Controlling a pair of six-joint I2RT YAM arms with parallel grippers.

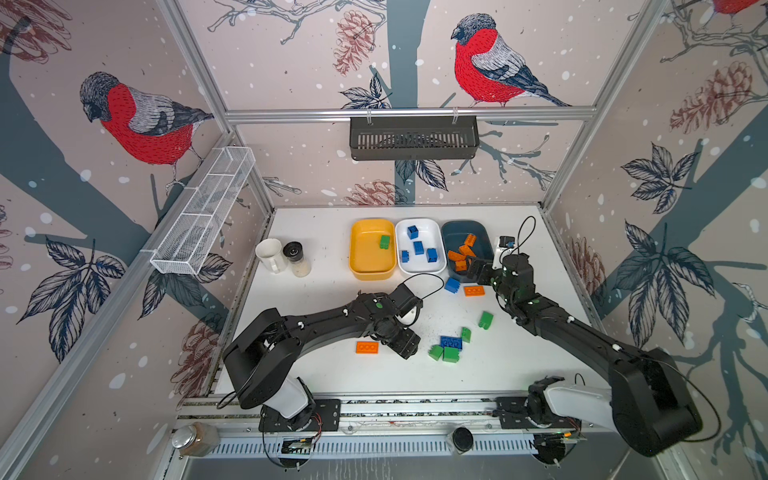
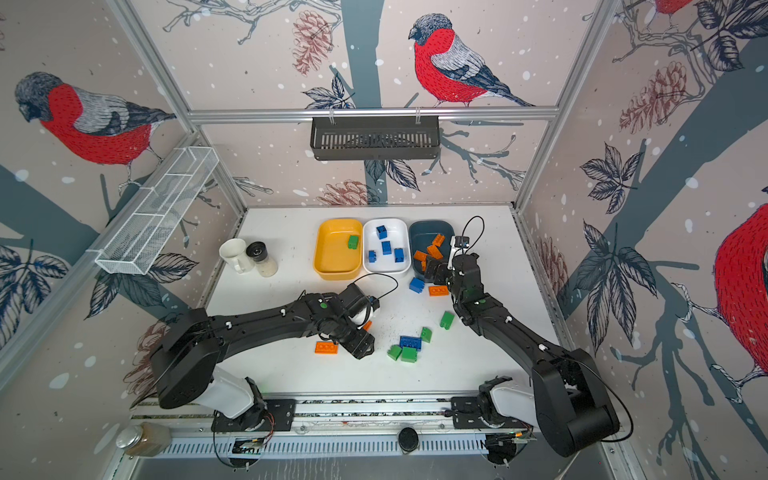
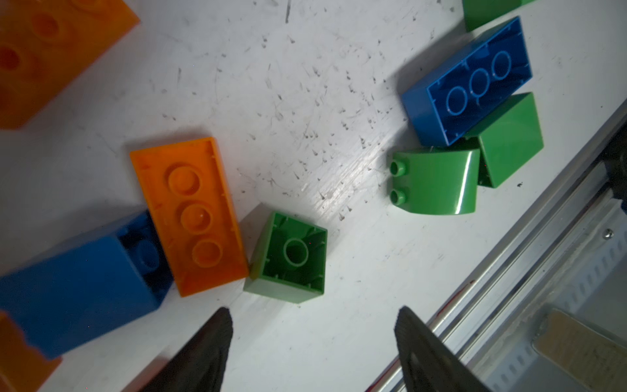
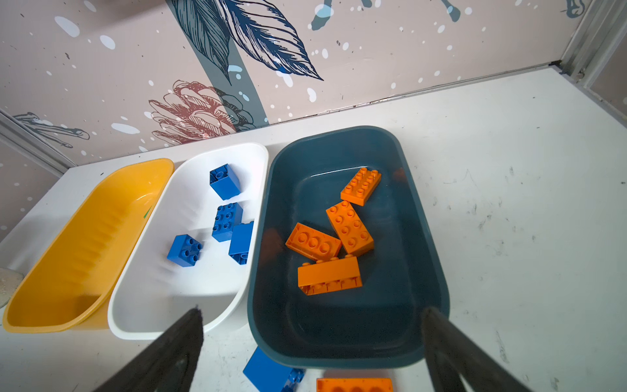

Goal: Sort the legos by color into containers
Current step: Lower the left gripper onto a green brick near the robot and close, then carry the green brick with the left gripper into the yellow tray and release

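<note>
Three containers stand in a row at the back: a yellow tub [image 1: 365, 257] holding one green lego [image 1: 384, 242], a white tub [image 1: 433, 232] with several blue legos [image 4: 225, 181], and a teal tub [image 4: 339, 322] with several orange legos [image 4: 349, 227]. Loose legos lie on the table: a blue one [image 1: 452, 285], an orange one [image 1: 473, 290], a green one [image 1: 485, 320], a green and blue cluster [image 1: 450, 347], and an orange one [image 1: 367, 347]. My left gripper [image 3: 314, 312] is open and empty, low over the table near a green lego [image 3: 288, 258] and an orange lego [image 3: 188, 217]. My right gripper [image 4: 312, 310] is open and empty at the teal tub's near rim.
A white mug [image 1: 269, 254] and a black-lidded jar [image 1: 296, 258] stand at the left. A white wire basket [image 1: 205, 212] hangs on the left wall and a black basket [image 1: 413, 137] on the back rail. The metal front rail [image 1: 374, 409] borders the table.
</note>
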